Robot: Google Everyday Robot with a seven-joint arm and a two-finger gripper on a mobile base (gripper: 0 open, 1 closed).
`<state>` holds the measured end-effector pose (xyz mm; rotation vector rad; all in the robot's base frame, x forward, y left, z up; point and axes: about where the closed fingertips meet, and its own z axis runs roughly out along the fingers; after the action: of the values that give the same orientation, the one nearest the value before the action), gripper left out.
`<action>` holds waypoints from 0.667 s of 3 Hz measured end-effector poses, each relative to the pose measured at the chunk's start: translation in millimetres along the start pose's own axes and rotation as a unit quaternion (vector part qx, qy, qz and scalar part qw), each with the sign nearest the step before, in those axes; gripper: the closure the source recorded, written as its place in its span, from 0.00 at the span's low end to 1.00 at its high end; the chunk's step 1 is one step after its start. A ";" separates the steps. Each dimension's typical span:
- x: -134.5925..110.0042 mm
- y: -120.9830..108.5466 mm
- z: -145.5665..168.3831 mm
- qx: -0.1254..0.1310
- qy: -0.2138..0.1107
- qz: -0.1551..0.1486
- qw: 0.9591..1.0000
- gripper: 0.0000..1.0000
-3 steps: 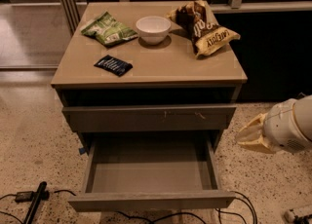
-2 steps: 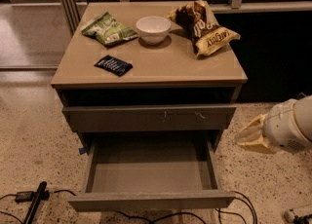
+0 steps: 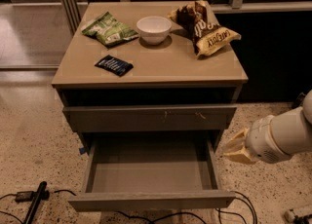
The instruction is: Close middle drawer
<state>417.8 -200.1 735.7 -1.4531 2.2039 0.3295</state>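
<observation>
In the camera view, my claw hangs low at the right of the cabinet, just beside the right side wall of the middle drawer and apart from it, as far as I can see. Compared with a second ago it has come down and a little leftward, closer to the drawer's side; my white arm has dipped with it. The claw is shut, and I see nothing held in it.

The middle drawer stands pulled far out toward the camera, its smooth grey box showing and its plain front lowest in view. It has not moved since the earlier frames. Above it, the upper drawer front, with its small light marks, sits out only slightly.

On the worktop everything lies as before. A white bowl is at the back, a green packet to its left, a brown chip bag to its right, and a dark flat packet nearer the front.
</observation>
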 end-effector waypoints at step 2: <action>35.7 7.8 69.6 0.010 -0.012 0.051 0.999 1.00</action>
<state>417.0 -194.3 657.3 -1.3223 2.2604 0.3571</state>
